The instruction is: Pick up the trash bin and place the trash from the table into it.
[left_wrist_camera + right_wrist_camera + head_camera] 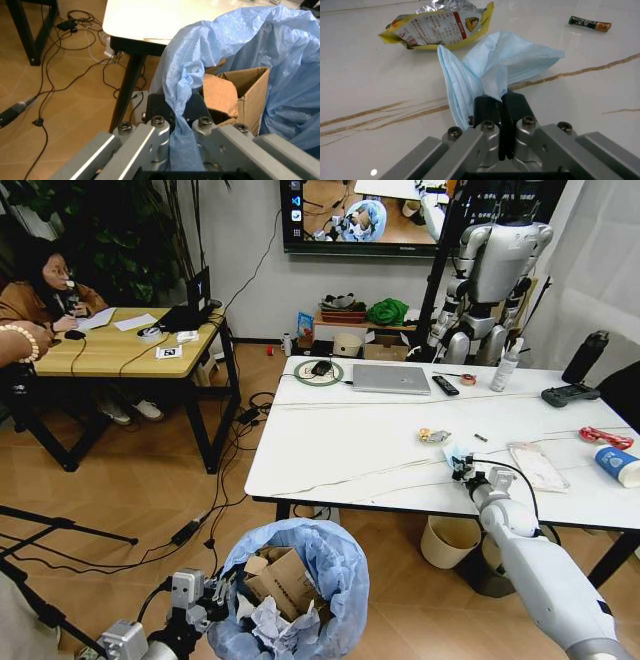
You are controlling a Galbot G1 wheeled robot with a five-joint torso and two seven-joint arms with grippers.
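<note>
The trash bin [318, 578], lined with a crinkled light-blue bag, hangs low in front of the table [330, 460]. My left gripper [222, 590] is shut on its bag rim [176, 112]. Inside lie a brown cardboard box [239, 93] and crumpled white tissues [272, 622]. Over the table's near right part, my right gripper [463, 471] is shut on a light-blue face mask [512, 56], pinched at one edge [500, 108]. Just beyond it lie a yellow snack wrapper [440, 24] and a small battery [590, 23]. A clear plastic bag [537, 465], a red wrapper [605, 437] and a blue-white paper cup [618, 465] lie to the right.
A laptop [391, 378], remote [445, 385], bottles [505, 368] and a game controller [570, 393] sit at the table's far side. A cream bin [447, 540] stands under the table. A wooden desk [120, 345] is at the left, with cables [215, 510] on the floor.
</note>
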